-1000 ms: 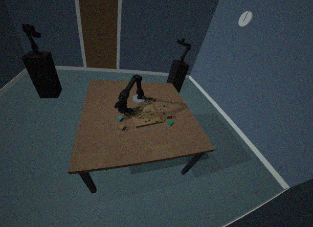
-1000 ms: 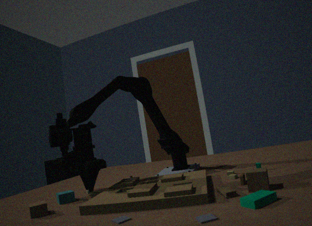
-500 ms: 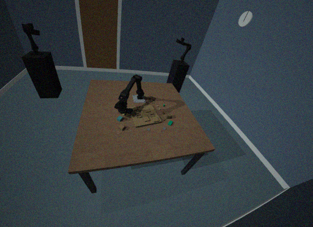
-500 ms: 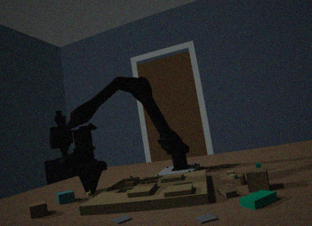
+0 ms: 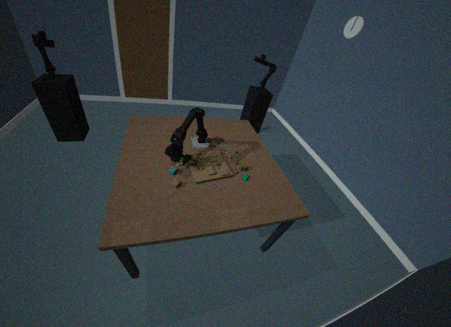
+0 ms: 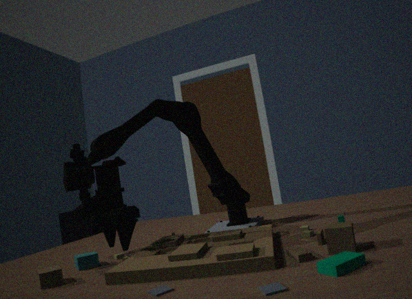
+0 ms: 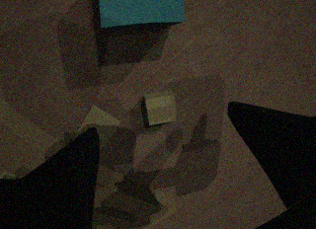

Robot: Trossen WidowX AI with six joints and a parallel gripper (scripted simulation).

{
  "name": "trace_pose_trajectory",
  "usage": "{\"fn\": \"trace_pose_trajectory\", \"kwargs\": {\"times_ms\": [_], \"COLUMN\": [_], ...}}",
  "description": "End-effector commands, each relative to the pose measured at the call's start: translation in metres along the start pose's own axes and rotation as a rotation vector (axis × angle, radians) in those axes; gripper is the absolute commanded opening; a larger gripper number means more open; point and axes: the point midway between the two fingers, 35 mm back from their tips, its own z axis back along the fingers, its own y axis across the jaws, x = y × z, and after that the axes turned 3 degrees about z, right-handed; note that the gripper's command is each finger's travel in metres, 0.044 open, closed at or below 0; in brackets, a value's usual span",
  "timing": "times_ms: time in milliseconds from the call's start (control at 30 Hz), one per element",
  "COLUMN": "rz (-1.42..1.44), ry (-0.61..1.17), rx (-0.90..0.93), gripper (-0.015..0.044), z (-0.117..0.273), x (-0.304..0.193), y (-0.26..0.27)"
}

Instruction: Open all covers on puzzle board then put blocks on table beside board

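Note:
My gripper (image 5: pixel 187 158) (image 6: pixel 118 247) (image 7: pixel 162 118) is open with nothing held, low over the table beside the board's left side. A small pale block (image 7: pixel 162 109) (image 6: pixel 120 256) rests on the table below and between the spread fingertips. The wooden puzzle board (image 5: pixel 198 178) (image 6: pixel 149 272) has several raised covers, including two flat plates (image 6: pixel 188 250) (image 6: pixel 235 250) near its front. A teal block (image 5: pixel 173 170) (image 6: pixel 87 261) (image 7: pixel 141 7) and a brown block (image 5: pixel 178 184) (image 6: pixel 50 277) sit left of the board. Dim light and the arm's shadow hide the wells.
Right of the board are a green block (image 5: pixel 245 177) (image 6: pixel 342 263), a taller brown block (image 5: pixel 243 168) (image 6: pixel 339 237), a small green cube (image 5: pixel 236 151) (image 6: pixel 340 218) and several small pale pieces. Two thin grey tiles (image 5: pixel 213 186) (image 5: pixel 237 185) (image 6: pixel 161 290) (image 6: pixel 273 288) lie in front.

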Motion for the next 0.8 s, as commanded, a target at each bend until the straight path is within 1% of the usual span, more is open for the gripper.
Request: {"fn": "trace_pose_trajectory", "kwargs": {"times_ms": [0,400,533,600,767], "rz": [0.003,0.004,0.004,0.061,0.474], "ry": [-0.016,-0.012,-0.011,-0.011,-0.012], "rx": [0.002,0.003,0.003,0.003,0.004], "gripper": [0.044,0.044,0.044,0.0387,0.0256], "z": [0.016,0.054,0.059,0.059,0.059], "x": [0.002,-0.001,-0.001,-0.001,-0.002], "y": [0.0,0.001,0.001,0.005,0.034]}}
